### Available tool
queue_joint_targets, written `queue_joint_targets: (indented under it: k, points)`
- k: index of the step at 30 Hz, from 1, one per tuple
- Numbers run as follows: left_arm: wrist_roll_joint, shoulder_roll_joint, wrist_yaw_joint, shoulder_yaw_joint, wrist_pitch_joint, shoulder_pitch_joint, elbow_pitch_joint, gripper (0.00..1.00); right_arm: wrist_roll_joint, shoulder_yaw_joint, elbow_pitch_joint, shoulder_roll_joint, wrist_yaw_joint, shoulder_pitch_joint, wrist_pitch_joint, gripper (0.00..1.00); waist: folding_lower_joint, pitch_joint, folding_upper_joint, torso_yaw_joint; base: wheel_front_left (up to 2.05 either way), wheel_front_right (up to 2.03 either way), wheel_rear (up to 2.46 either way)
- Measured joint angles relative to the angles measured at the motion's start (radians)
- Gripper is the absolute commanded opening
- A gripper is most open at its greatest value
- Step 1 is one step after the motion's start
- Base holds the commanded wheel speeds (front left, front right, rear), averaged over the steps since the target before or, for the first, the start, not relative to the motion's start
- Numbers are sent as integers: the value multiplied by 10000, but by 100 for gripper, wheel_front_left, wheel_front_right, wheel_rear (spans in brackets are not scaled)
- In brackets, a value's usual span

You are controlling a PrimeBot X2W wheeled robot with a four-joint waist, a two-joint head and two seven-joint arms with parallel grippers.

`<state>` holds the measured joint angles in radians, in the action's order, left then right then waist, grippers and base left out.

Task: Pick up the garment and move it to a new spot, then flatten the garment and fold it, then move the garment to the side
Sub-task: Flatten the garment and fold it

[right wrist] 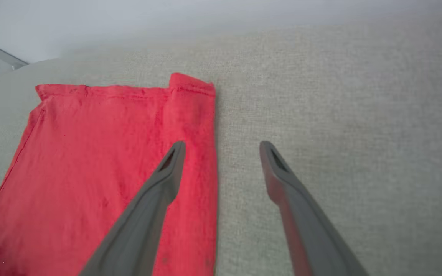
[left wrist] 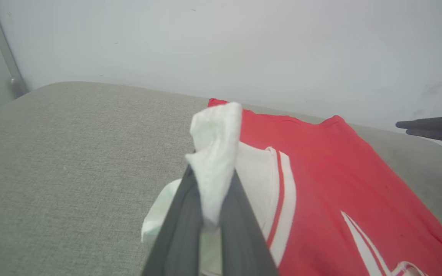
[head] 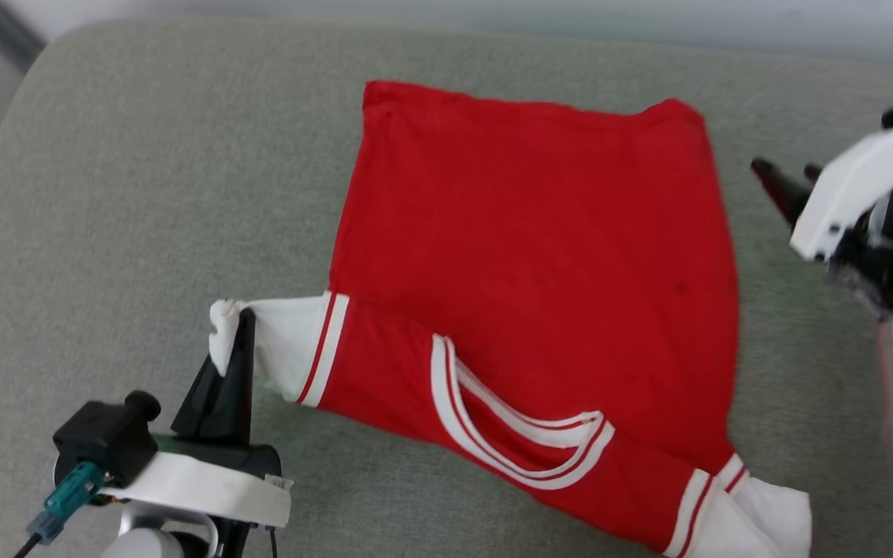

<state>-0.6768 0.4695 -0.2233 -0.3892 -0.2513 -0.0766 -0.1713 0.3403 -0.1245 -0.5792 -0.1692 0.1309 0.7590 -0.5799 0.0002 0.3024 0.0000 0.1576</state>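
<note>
Head view cuts off the garment's (head: 532,256) lower right sleeve at the frame edge. I can make out no lettering, just smooth red cloth spread on the grey woven cushion (head: 144,232), with the striped V-collar facing me. My left gripper (head: 243,316) is pinched tight on the bunched white end of the other sleeve. My right gripper (right wrist: 222,147) hangs by the garment's right edge, jaws spread wide and holding nothing.

Garment (head: 539,256), lower-right sleeve end: cut off by head view's bottom edge.
Left tool (left wrist: 211,174) tips: covered by bunched white sleeve cloth.
Right tool (head: 784,169): partly behind its white housing (head: 857,186).
</note>
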Motion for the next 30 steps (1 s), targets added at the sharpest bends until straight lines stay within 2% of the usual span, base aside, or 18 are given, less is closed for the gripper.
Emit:
queue_joint_targets:
  k: [7, 15, 16, 17, 18, 23, 30]
  points:
    - [169, -349, 458, 6, -73, -639, 69, 0, -1030, -272, -1662, -79, 0, 1964, -823, 100, 0, 1027, 0, 784, 0, 0, 0]
    - [328, -719, 878, 19, -86, -948, 493, 0, -2105, -842, -2966, -134, 12, 2781, -1373, 100, -1, 1628, 0, 1417, 0, 0, 0]
    - [424, -732, 928, 13, -88, -951, 623, 0, -2357, -1043, -3221, -165, 12, 2931, -1569, 44, -2, 1659, 0, 1500, 0, 0, 0]
    - [453, -744, 953, 17, -88, -952, 694, 0, -2491, -1129, -3290, -159, 12, 2969, -1588, 11, -2, 1642, 0, 1506, 0, 0, 0]
    - [483, -775, 997, 25, -88, -954, 740, 0, -2554, -1244, -3358, -163, 10, 2977, -1584, 0, -3, 1619, 0, 1505, 0, 0, 0]
    - [512, -872, 1087, 48, -88, -965, 901, 0, -2713, -1168, -3507, -128, 2, 2960, -1258, 0, -2, 1456, 0, 1474, 0, 0, 0]
    - [495, -675, 993, 194, -71, -610, 1248, 0, -2439, 268, -3175, -477, 4, 2660, -614, 0, -2, 669, 0, 1203, 0, 0, 0]
